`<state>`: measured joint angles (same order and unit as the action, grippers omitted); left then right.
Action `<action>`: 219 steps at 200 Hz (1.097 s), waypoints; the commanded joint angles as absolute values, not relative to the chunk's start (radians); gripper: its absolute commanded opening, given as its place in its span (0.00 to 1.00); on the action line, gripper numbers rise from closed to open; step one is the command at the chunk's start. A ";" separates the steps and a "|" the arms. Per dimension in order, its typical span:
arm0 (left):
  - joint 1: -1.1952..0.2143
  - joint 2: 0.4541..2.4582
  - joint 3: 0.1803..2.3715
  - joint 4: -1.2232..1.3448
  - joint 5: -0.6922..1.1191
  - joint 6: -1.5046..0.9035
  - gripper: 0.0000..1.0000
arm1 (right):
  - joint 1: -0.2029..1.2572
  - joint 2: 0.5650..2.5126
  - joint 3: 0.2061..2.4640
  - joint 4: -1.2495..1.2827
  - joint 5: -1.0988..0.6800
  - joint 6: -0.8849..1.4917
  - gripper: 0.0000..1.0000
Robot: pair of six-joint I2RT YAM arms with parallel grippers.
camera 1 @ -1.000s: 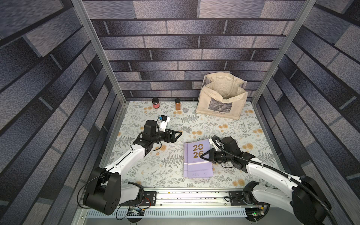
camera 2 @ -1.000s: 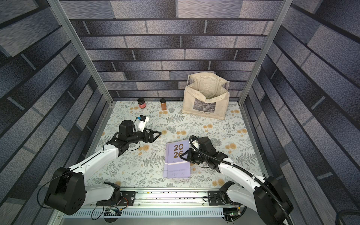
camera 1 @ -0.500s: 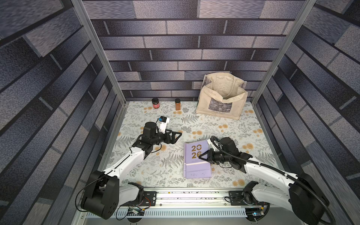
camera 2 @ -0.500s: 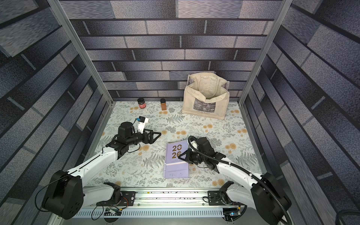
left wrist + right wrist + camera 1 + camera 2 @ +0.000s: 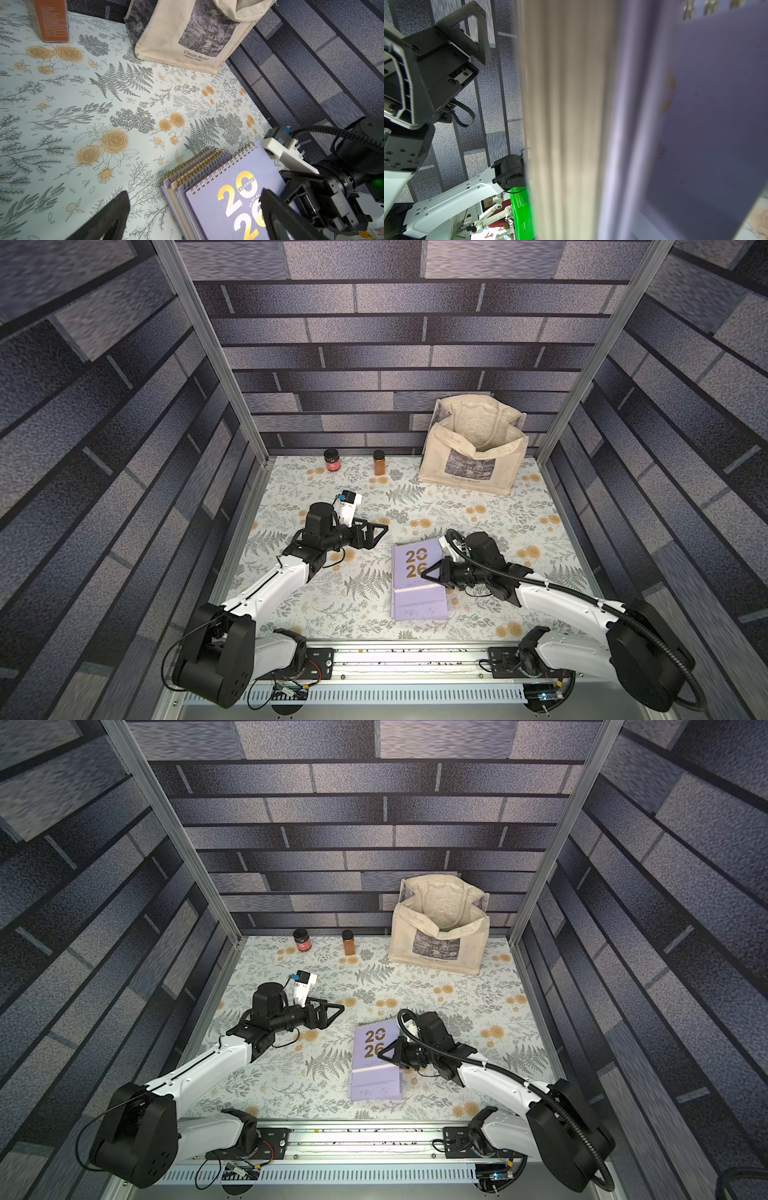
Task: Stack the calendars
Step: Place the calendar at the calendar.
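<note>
The calendars (image 5: 409,587) are piled on the table (image 5: 316,601), a lilac one on top. The right gripper (image 5: 428,572) is squeezed closed at its right edge. The left gripper (image 5: 380,533) is spread wide nearby.

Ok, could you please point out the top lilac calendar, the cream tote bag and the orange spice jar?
top lilac calendar (image 5: 402,581): in a top view, cover's lower left
cream tote bag (image 5: 468,467): in a top view, printed front panel
orange spice jar (image 5: 379,466): in a top view, its body
</note>
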<state>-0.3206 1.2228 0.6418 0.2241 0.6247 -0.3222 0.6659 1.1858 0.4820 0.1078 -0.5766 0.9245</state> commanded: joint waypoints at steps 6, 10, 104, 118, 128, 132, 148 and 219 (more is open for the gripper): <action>-0.325 1.220 0.638 0.236 0.654 -0.331 1.00 | 0.677 1.195 0.509 0.144 -0.581 0.928 0.00; -0.326 1.220 0.639 0.237 0.655 -0.331 1.00 | 0.678 1.195 0.507 0.145 -0.580 0.927 0.00; -0.364 1.204 0.594 0.251 0.687 -0.357 1.00 | 0.681 1.189 0.477 0.145 -0.539 0.939 0.00; -0.375 1.201 0.589 0.249 0.685 -0.359 1.00 | 0.680 1.189 0.473 0.146 -0.534 0.942 0.00; -0.382 1.200 0.586 0.247 0.684 -0.360 1.00 | 0.681 1.187 0.470 0.147 -0.529 0.944 0.00; -0.385 1.199 0.586 0.247 0.683 -0.360 1.00 | 0.681 1.187 0.468 0.148 -0.527 0.944 0.00; -0.394 1.194 0.583 0.245 0.680 -0.360 1.00 | 0.681 1.187 0.464 0.152 -0.528 0.947 0.00; -0.396 1.188 0.580 0.242 0.668 -0.359 1.00 | 0.682 1.189 0.466 0.174 -0.523 0.982 0.00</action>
